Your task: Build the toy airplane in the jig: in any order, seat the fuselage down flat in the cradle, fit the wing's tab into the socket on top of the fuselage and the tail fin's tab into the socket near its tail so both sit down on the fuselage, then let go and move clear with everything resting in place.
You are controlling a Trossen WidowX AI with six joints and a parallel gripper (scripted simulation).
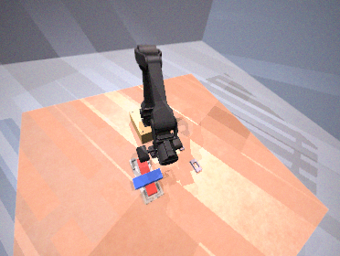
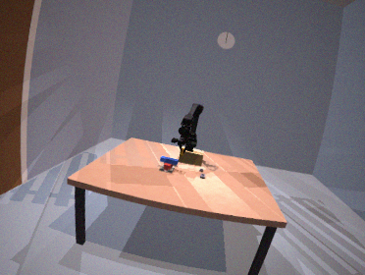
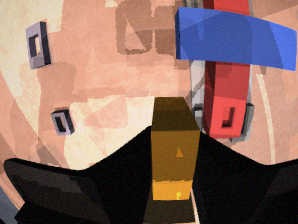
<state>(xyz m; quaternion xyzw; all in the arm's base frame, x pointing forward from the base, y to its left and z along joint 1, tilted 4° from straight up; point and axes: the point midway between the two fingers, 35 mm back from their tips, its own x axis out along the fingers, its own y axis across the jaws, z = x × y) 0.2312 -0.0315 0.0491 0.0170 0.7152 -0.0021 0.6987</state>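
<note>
The red fuselage (image 1: 152, 188) (image 2: 168, 166) (image 3: 227, 92) lies lengthwise in the pale grey jig (image 1: 147, 199) (image 3: 248, 122). The blue wing (image 1: 147, 179) (image 2: 169, 160) (image 3: 235, 39) lies across the fuselage's top; its tab is hidden. The tail socket (image 3: 228, 118) shows as an open slot at the fuselage's near end in the wrist view. My gripper (image 3: 169, 132) is shut on the orange-yellow tail fin (image 3: 175, 152) (image 2: 182, 151) and holds it above the table, beside the fuselage's tail end. In the top view the arm hides the fin.
Two small grey frame-like holders stand beside the jig: the larger holder (image 1: 196, 165) (image 2: 202, 176) (image 3: 38, 45) and the smaller holder (image 3: 62, 122) (image 2: 201, 170). The arm's yellowish base block (image 1: 138, 125) (image 2: 191, 157) is behind the jig.
</note>
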